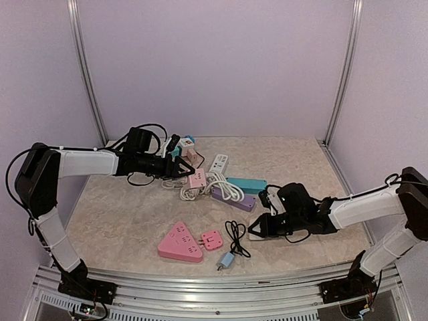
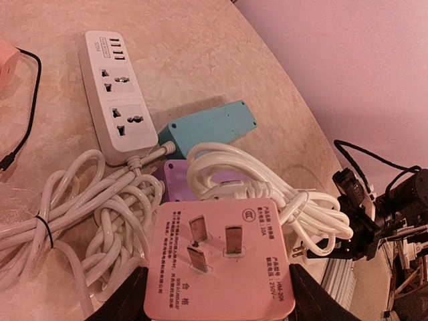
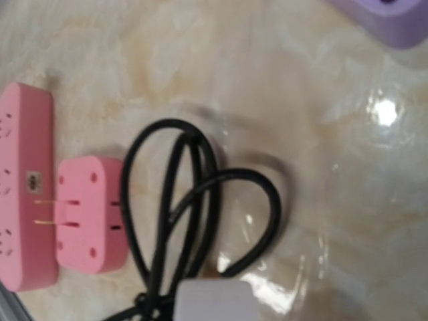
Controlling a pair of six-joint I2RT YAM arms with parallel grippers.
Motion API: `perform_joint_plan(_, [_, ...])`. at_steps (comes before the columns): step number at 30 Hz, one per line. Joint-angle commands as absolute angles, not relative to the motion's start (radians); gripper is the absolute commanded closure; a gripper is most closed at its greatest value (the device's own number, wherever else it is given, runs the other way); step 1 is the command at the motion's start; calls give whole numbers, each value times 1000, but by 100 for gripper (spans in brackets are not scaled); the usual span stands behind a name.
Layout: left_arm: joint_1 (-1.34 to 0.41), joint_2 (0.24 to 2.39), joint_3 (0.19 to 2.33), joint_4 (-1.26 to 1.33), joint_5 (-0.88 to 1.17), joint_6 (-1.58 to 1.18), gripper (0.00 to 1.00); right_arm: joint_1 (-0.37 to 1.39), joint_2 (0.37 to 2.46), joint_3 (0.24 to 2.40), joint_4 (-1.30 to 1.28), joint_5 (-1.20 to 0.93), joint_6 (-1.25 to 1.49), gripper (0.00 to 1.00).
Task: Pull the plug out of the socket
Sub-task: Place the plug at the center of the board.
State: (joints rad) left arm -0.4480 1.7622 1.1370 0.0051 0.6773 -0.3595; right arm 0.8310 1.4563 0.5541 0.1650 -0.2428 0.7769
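Observation:
My left gripper [image 2: 217, 297] is shut on a pink square plug [image 2: 221, 257], its dark fingers [image 2: 124, 302] pressed on both sides. The plug's three metal prongs face the camera, free of any socket. It hangs over white coiled cables [image 2: 100, 207] and a purple socket strip [image 2: 175, 182]. From above, this plug [image 1: 196, 178] sits at the tip of the left gripper [image 1: 186, 172]. My right gripper [image 1: 258, 229] is opening around a white block [image 3: 214, 302], beside a looped black cable [image 3: 194, 200]. Its fingers are out of the wrist view.
A white power strip [image 2: 114, 93] and a teal strip [image 2: 210, 127] lie behind the cables. At the front lie a pink triangular socket [image 1: 179, 243], a small pink adapter [image 1: 212, 239] just off it with prongs showing, and a small blue plug [image 1: 227, 261].

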Motion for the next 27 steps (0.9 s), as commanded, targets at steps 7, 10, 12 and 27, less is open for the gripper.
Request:
perform_joint_plan(7, [-438,1689,1151,97,710,-368,66,844,1482,580,116,-200,777,57])
perform_joint_plan(10, [-439,1690,1150,95,710,-368,66,844,1471,585,80,-166,767,49])
perform_joint_plan(12, [-439,1690,1151,95,710,-368,66,844,1456,585,49,-136,765,41])
perform_joint_plan(27, [-439,1684,1143,154,779,-441,66,880,1171,737,-252,194,694,9])
